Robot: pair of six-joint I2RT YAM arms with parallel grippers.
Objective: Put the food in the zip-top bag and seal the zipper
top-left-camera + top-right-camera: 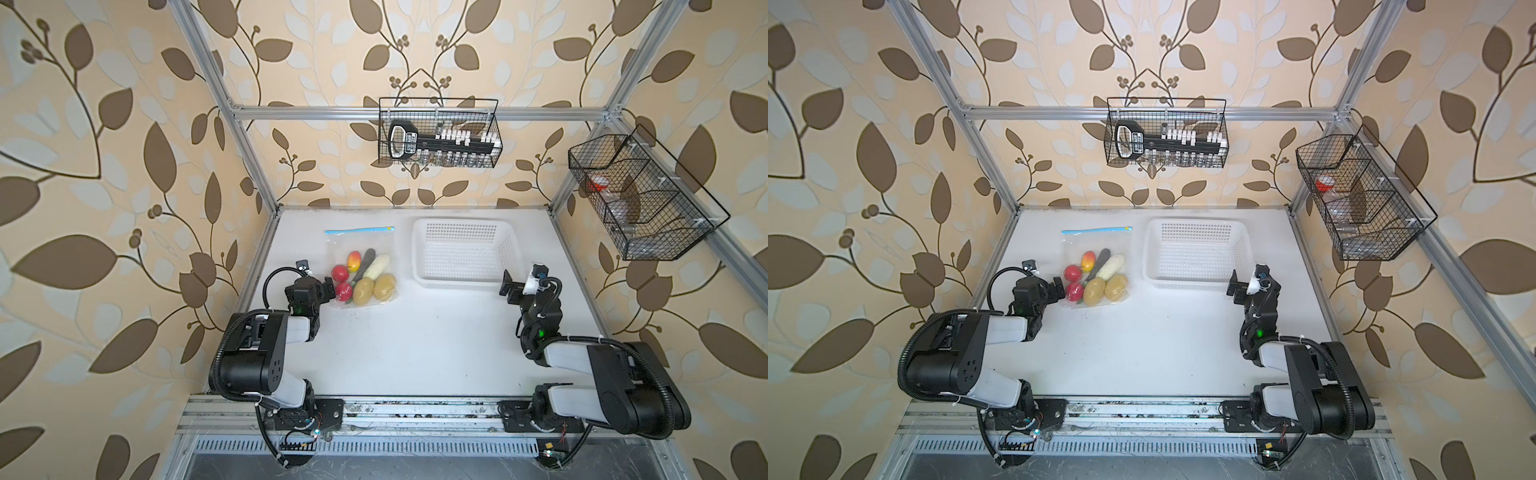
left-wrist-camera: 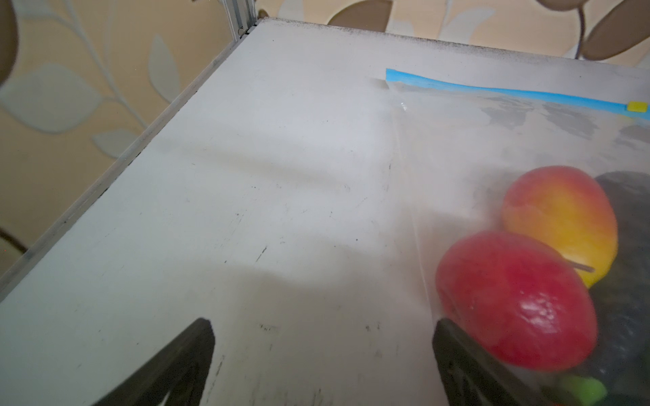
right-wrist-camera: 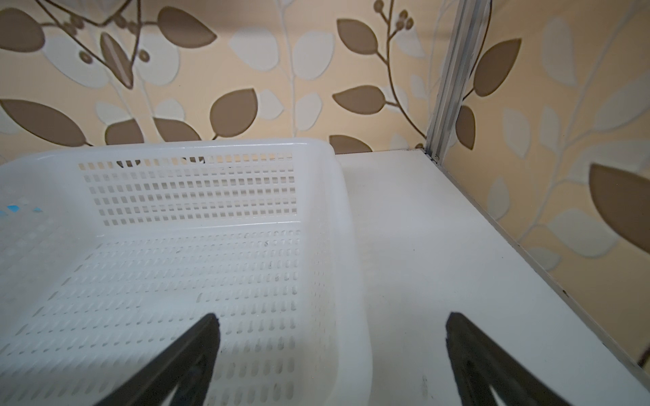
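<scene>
The clear zip-top bag [image 1: 360,244] [image 1: 1096,244] lies flat at the back left of the white table, with the food inside it. That is two red tomatoes [image 1: 340,273], two potatoes [image 1: 364,291], a red-yellow fruit [image 1: 354,260], a dark eggplant [image 1: 367,257] and a white radish [image 1: 377,267]. The blue zipper [image 1: 359,231] [image 2: 492,92] runs straight along the far edge, its yellow tab [image 2: 637,106] at the right end. My left gripper [image 1: 329,288] [image 2: 322,327] is open beside the bag's near left corner, one finger by a tomato [image 2: 513,298]. My right gripper [image 1: 508,286] [image 3: 332,320] is open and empty.
A white perforated basket [image 1: 457,283] [image 3: 246,145] stands right of the bag, with nothing in it; the right gripper hovers at its near right corner. Two black wire baskets [image 1: 438,133] [image 1: 640,195] hang on the back rail and the right frame. Aluminium posts edge the table.
</scene>
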